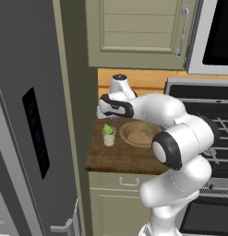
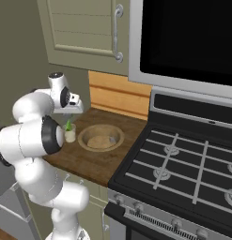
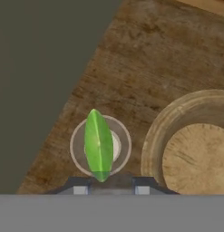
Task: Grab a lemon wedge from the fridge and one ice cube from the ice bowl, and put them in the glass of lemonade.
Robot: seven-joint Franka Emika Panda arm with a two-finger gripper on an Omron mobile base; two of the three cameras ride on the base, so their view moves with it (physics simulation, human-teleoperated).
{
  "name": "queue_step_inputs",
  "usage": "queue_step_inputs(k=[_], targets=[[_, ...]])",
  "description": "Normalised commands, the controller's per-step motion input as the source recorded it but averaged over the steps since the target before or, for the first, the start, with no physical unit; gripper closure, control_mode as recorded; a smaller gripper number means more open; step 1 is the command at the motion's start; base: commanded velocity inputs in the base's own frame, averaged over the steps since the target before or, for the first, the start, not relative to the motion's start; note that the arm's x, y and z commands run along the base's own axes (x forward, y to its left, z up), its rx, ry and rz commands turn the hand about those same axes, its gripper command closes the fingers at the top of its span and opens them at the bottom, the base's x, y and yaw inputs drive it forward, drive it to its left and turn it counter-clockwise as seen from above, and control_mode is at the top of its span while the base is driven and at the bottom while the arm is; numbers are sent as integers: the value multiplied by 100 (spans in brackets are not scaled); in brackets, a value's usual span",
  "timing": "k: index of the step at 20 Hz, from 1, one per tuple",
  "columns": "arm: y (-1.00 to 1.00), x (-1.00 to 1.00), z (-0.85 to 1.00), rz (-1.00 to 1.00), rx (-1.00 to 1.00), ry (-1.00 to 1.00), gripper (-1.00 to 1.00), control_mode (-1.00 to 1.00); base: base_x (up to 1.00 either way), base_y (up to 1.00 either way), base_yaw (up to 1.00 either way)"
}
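We see the lemon wedge [image 3: 99, 145] sitting in the glass of lemonade [image 1: 108, 136], just beside the ice bowl [image 1: 139, 133] on the wooden table [image 1: 115, 159]. Our claw [image 3: 108, 186] hovers above the glass, its jaws narrow and holding nothing.

above the glass: the glass of lemonade [image 1: 109, 136] has the lemon wedge [image 3: 99, 145] filling its mouth.
right: the ice bowl [image 1: 139, 132] sits just beside it.
left: you have a bare wooden counter [image 3: 145, 54] strip, then the edge.

Wooden counter [image 1: 115, 159] bears glass of lemonade [image 1: 109, 137] (beside ice bowl [image 1: 139, 132]).
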Motion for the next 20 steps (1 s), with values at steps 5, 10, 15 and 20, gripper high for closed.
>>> queue_step_inputs(k=[5,10,15,20], targets=[[1,6,0,0,0,12,100,-100,0,0,0],[0,22,0,0,0,9,100,-100,0,0,0],[0,7,-9,0,0,2,100,-100,0,0,0],[0,3,-34,0,0,0,100,-100,0,0,0]])
